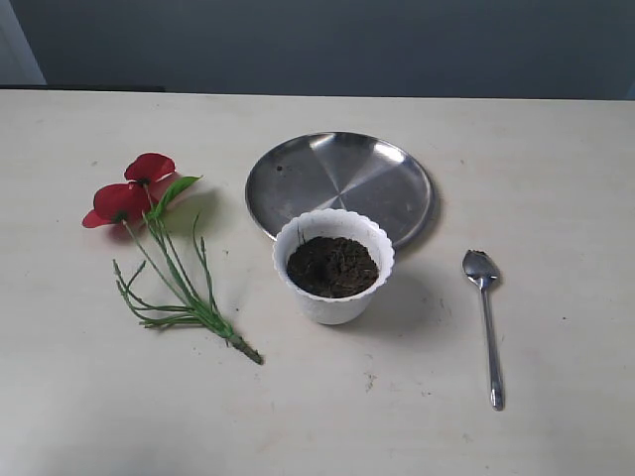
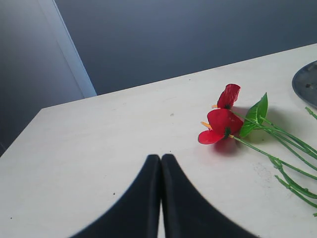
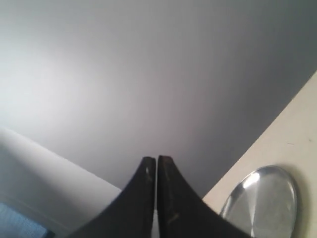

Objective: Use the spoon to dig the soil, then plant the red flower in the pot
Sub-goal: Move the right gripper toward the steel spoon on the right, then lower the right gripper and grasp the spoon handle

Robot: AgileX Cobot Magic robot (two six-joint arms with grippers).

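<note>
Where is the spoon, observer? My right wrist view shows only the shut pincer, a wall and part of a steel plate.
Observer: The spoon lies on the table right of the pot, touching neither it nor the plate.
Operator: Is there soil in the pot?
Observer: Yes, dark soil sits inside, below the scalloped rim.
Operator: And the flower?
Observer: The red flower lies flat on the table left of the pot. The left pincer is shut and empty, short of the blooms.
</note>
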